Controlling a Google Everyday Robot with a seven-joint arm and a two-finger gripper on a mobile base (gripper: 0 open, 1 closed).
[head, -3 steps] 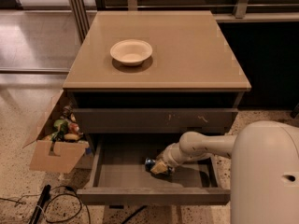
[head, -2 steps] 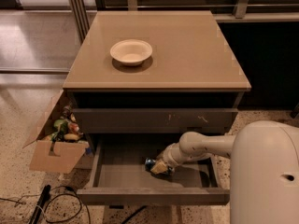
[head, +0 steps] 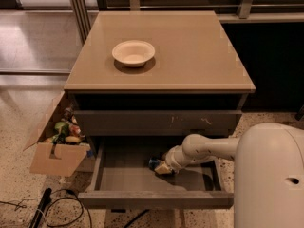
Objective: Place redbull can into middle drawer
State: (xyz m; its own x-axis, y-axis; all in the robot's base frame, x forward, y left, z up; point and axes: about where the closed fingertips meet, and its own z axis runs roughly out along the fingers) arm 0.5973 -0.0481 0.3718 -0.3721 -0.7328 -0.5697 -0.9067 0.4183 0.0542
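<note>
Staying in middle drawer [head: 126, 174], claw [head: 162, 168] adjoins redbull can [head: 154, 163].

1. A cream round bowl [head: 133, 52] sits upright on the tan cabinet surface [head: 194, 56], left of its centre.
2. Under that top, a shut drawer front [head: 142, 122] bears white scratches.
3. An open cardboard box [head: 53, 159] of mixed small items stands on the speckled floor [head: 16, 137], just left of the cabinet.
4. Black cables [head: 61, 209] lie near the box.
5. The hand [head: 160, 167] is low, beneath the scratched front.
</note>
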